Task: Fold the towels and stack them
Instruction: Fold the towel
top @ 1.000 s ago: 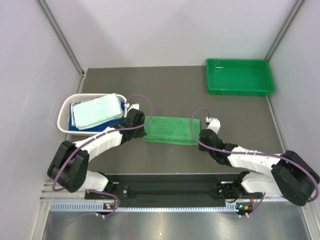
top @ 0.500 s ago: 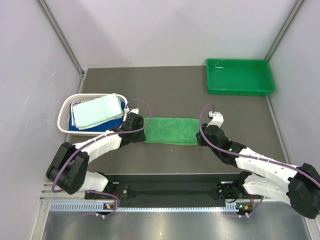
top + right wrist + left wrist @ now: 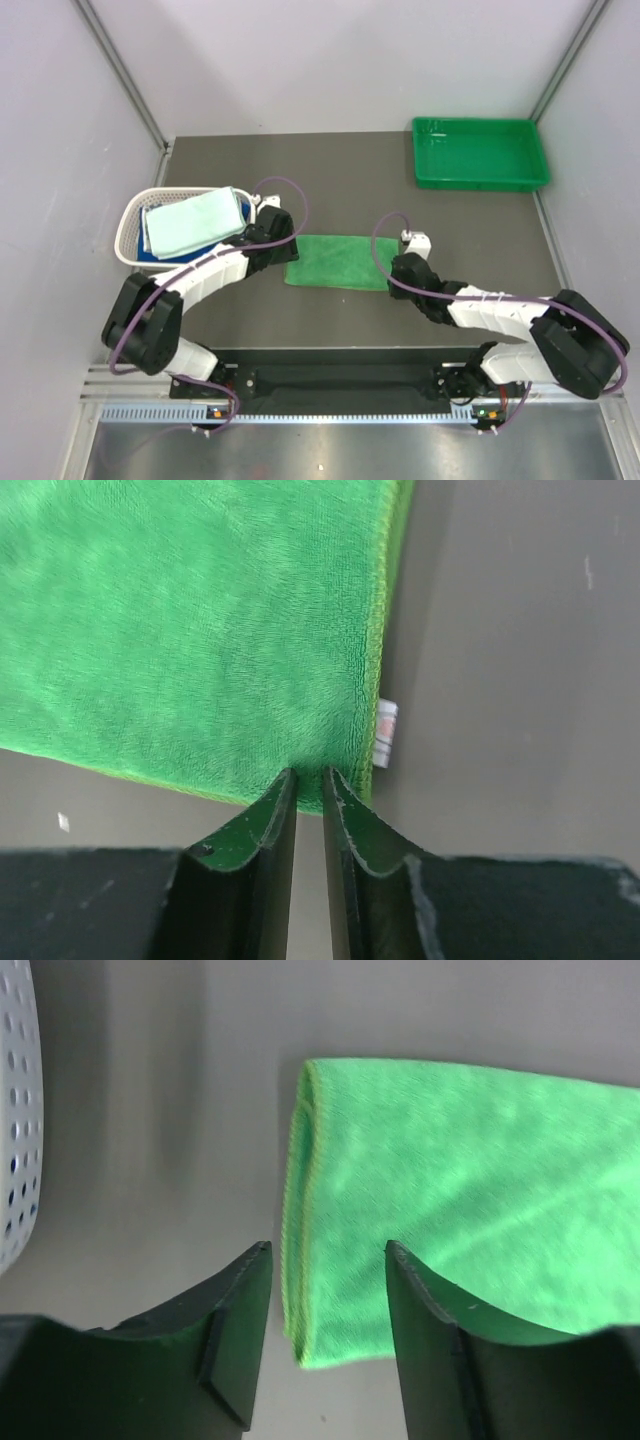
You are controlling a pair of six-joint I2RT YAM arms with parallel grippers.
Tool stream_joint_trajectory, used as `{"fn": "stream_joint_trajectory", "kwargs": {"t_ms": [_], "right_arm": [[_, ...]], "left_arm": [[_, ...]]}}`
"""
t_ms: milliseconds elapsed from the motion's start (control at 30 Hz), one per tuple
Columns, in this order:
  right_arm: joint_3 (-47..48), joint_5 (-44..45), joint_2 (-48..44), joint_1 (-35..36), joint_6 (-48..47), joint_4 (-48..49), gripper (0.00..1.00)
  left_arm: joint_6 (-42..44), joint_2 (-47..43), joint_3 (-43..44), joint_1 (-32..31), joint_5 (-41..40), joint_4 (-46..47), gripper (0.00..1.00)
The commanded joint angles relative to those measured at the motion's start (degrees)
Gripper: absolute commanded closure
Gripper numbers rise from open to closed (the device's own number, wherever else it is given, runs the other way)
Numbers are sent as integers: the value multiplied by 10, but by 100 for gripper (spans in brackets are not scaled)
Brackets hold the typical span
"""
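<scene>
Bright green folded towel (image 3: 340, 262) lies flat mid-table on the dark grey matte table (image 3: 330, 180), just ahead of both arms. Its long axis runs left-right, with the right end slightly nearer. The doubled fold edge faces left; small white label (image 3: 386, 730) at the right end. Left fingers (image 3: 245, 1300) spread apart over the towel's near-left corner, gripping nothing. Right fingers (image 3: 283, 805) almost closed, just over the near hem by the right corner. White lattice basket (image 3: 125, 225) at left holds a pale mint towel (image 3: 195, 222) over a royal blue towel (image 3: 148, 254). Rigid green plastic tray (image 3: 480, 186) far right. Pale walls, metal corner posts.
</scene>
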Motion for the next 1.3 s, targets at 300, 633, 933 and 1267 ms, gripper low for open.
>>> {"fn": "stream_joint_trajectory", "kwargs": {"t_ms": [300,633,933,1267], "right_arm": [[-57,-19,-17,8,24,39,83],[-67,-25,-29,0,22,47,83],[-67,-28,-67,-5,20,32,82],[-69,-33,-99,-12,14,19,81]], "left_arm": [[24,76,21,43,73,52,34],[15,105,0,74,154,49,31],[0,190,3,45,150,56,36],[-20,200,20,10,102,37,100]]}}
